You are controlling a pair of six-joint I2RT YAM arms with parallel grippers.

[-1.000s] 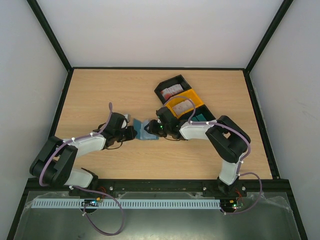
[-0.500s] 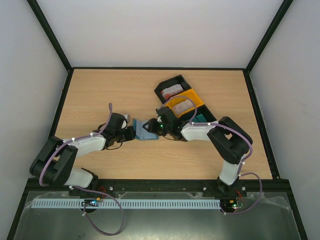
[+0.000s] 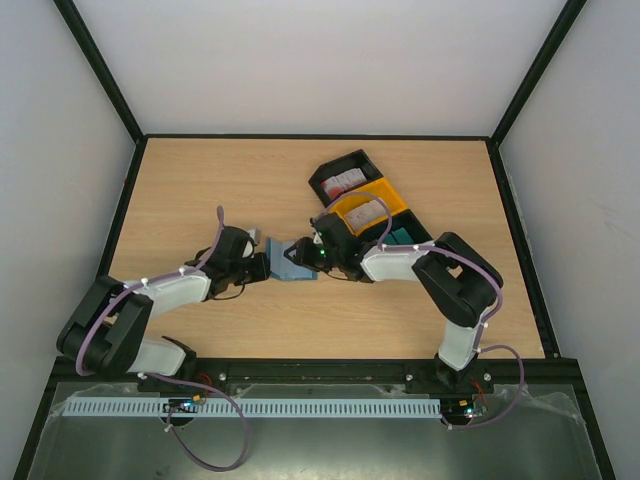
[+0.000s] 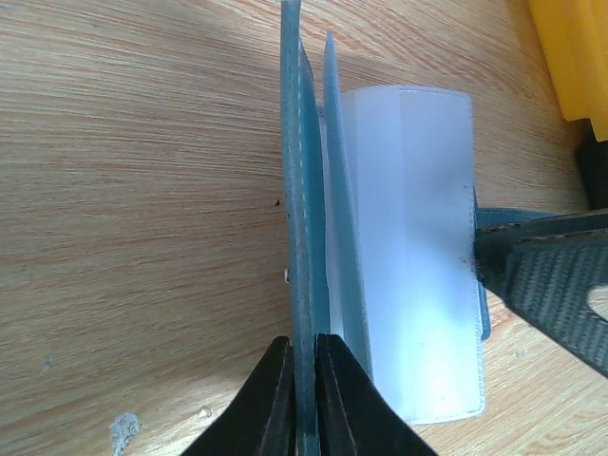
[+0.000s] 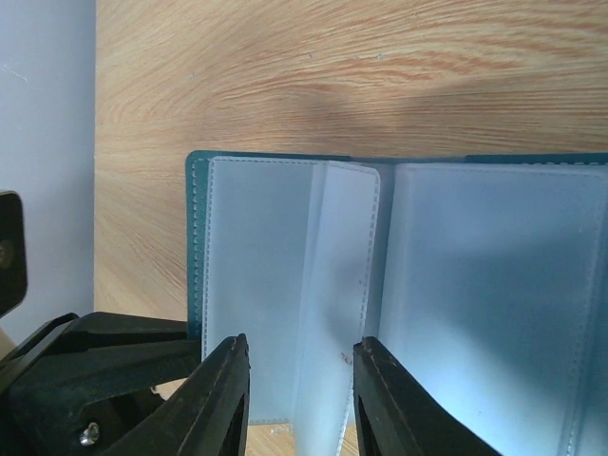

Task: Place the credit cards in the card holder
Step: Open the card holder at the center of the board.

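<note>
Card holder (image 3: 292, 262) is lying opened on the desk (image 3: 200, 190), about midway between the two arms and just to the near left of the bins. Its teal cover is standing up on edge at the left, and the pale grey pocket leaves are fanning out to the right.

The left fingers (image 4: 302, 342) are pinching the raised cover at its edge, closed almost fully on that thin flap. The right fingers (image 5: 301, 347) are standing part-way apart and straddling the edge of one pocket leaf, apparently without clamping it.

The credit cards (image 3: 345, 181) are sitting in the black bin (image 3: 330, 168) and the yellow bin (image 3: 398, 203), well apart from both sets of fingers.

I am judging the holder to be light and floppy, likely sliding on the wood unless pinned. Its leaves are looking thin, slick and easily creased. The stitched cover edge is seeming the safest hold, since it is leaving the pocket mouths free. The cards are appearing stiff and thin, best taken by their edges.
</note>
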